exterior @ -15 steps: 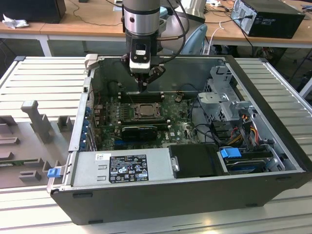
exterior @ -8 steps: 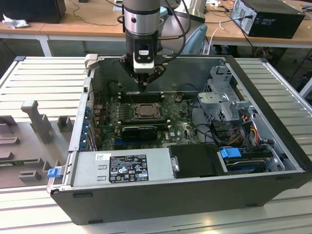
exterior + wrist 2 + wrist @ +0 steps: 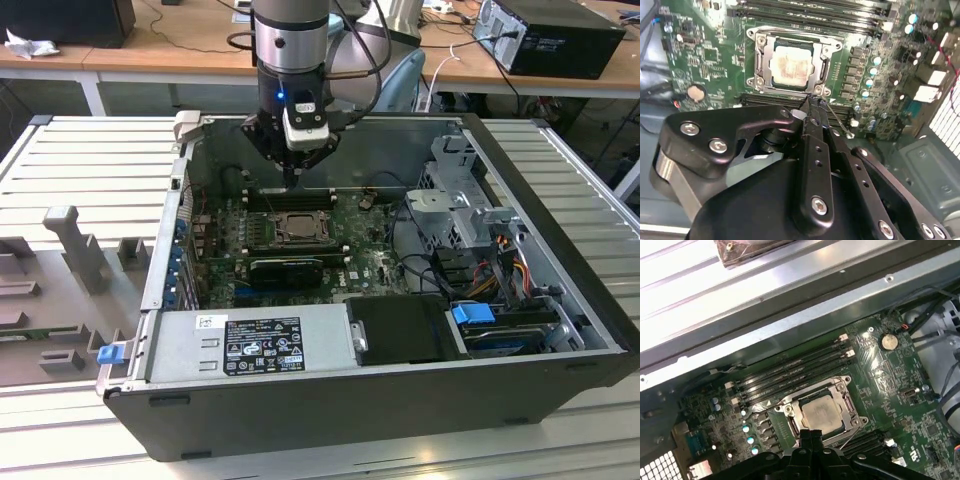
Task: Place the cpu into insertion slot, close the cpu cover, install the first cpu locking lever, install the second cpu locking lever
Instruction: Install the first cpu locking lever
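The cpu lies flat in the insertion slot, its pale metal top showing through the window of the cpu cover. The cover lies down over the chip. A thin wire lever sticks out from the socket corner beside my fingertips. In both wrist views my gripper is shut with nothing between its fingers, hovering just off the socket's edge. In the exterior view the gripper hangs above the slot.
Long black memory slots run along both sides of the socket. A black finned card sits in front of it. The open computer case walls me in, with a power supply, drive cage and cables.
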Motion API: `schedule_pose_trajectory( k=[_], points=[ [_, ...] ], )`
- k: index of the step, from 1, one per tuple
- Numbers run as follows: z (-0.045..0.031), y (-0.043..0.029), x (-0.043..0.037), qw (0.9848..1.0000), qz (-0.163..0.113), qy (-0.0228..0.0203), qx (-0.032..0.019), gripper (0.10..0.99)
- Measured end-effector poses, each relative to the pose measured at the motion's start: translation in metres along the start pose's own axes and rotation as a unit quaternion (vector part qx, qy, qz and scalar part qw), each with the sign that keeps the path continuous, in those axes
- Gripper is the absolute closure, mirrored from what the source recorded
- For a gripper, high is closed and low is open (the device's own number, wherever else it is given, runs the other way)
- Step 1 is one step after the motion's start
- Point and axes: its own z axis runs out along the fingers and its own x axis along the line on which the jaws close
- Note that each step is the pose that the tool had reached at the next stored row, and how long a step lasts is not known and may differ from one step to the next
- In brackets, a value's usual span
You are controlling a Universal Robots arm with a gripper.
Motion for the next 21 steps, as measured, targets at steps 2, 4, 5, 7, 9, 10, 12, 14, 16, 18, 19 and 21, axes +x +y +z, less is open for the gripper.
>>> schedule_pose_trajectory(
  k=[2, 4, 5, 7, 9, 10, 12, 14, 16, 18, 19, 21],
  points=[
    [0.0001, 0.0000, 0.0000, 0.9997, -0.026, 0.0012, 0.0001, 0.980],
    [0.0001, 0.0000, 0.0000, 0.9989, -0.048, 0.0023, 0.0002, 0.980],
    [0.0001, 0.0000, 0.0000, 0.9985, -0.055, 0.0026, 0.0002, 0.980],
    [0.0001, 0.0000, 0.0000, 0.9963, -0.086, 0.0042, 0.0003, 0.980],
    [0.0001, 0.0000, 0.0000, 0.9954, -0.095, 0.0046, 0.0003, 0.980],
    [0.0001, 0.0000, 0.0000, 0.9945, -0.104, 0.0051, 0.0003, 0.980],
    [0.0002, 0.0000, 0.0000, 0.9916, -0.129, 0.0063, 0.0004, 0.980],
    [0.0003, 0.0000, 0.0000, 0.9893, -0.146, 0.0071, 0.0005, 0.980],
    [0.0004, 0.0000, 0.0000, 0.9866, -0.163, 0.0080, 0.0005, 0.980],
    [0.0004, 0.0000, 0.0000, 0.9826, -0.186, 0.0091, 0.0006, 0.980],
    [0.0004, 0.0000, 0.0000, 0.9813, -0.192, 0.0094, 0.0005, 0.980],
    [0.0004, 0.0000, 0.0000, 0.9785, -0.206, 0.0101, 0.0006, 0.980]
  ],
)
